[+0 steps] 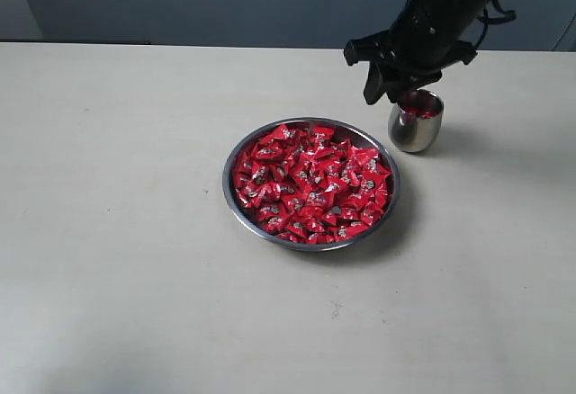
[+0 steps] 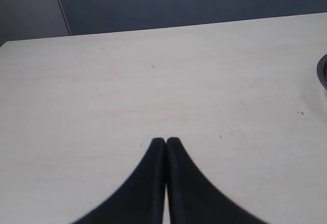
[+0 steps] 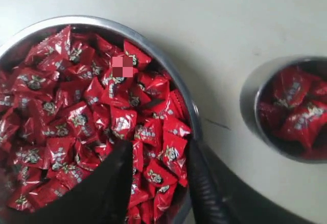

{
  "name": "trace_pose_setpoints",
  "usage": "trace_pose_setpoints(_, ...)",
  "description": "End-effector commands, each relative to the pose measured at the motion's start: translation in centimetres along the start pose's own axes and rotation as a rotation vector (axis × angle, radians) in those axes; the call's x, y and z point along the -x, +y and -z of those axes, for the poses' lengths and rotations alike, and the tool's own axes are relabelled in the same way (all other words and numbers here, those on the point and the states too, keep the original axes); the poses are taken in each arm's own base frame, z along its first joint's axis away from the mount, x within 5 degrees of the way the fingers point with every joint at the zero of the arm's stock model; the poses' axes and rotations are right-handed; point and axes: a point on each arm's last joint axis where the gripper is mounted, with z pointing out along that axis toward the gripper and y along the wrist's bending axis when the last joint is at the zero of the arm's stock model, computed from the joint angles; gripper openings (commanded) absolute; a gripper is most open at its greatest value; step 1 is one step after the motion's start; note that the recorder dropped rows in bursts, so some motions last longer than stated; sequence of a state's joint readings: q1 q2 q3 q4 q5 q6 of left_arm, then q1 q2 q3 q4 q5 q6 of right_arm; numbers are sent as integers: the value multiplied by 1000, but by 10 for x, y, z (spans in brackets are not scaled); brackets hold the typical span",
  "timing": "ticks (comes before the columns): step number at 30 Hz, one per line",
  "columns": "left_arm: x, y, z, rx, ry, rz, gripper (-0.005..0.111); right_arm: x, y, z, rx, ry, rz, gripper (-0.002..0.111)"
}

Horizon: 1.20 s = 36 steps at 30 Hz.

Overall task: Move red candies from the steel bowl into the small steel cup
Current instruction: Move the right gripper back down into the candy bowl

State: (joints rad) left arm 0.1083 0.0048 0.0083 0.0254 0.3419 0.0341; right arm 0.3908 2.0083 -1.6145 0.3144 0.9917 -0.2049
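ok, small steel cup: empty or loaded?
Loaded, partly: several red candies lie inside the small steel cup, which stands upright.

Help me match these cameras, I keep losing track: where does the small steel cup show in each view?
Exterior view: the small steel cup stands upper right, to the right of the steel bowl and apart from it.
Left wrist view: not in it.
Right wrist view: the cup sits at the frame's edge, partly cut off, apart from the bowl's rim.
Shared landmark: the steel bowl heaped with red candies, next to the cup in both views.
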Motion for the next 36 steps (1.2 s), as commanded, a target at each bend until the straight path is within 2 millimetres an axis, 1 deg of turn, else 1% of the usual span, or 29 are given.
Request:
trace_pose_setpoints(1, 4, 0, 1, 1, -21, 3, 0, -28, 1, 1, -5, -52, -33, 35)
trace_pose_setpoints(3, 4, 0, 1, 1, -21, 3, 0, -36, 1, -4, 3, -49, -55, 35)
trace_pose_setpoints(6, 4, 0, 1, 1, -21, 3, 0, -38, 5, -9, 28, -24, -68, 35)
trace_pose_setpoints(13, 4, 0, 1, 1, -21, 3, 0, -40, 26, -25, 42, 6, 8, 35)
trace_pose_setpoints(15, 4, 0, 1, 1, -21, 3, 0, -42, 31, -32, 37, 23, 33, 35)
trace_pose_setpoints(21, 4, 0, 1, 1, -21, 3, 0, -47, 37, -52, 36, 85, 59, 35)
trace_pose_setpoints(24, 4, 0, 1, 1, -21, 3, 0, -48, 45, -59, 45, 99, 99, 35)
trace_pose_setpoints(30, 4, 0, 1, 1, -21, 3, 0, -48, 66, -67, 48, 62, 209, 35)
trace_pose_setpoints(36, 4, 0, 1, 1, -21, 3, 0, -41, 75, -70, 40, 113, 304, 35)
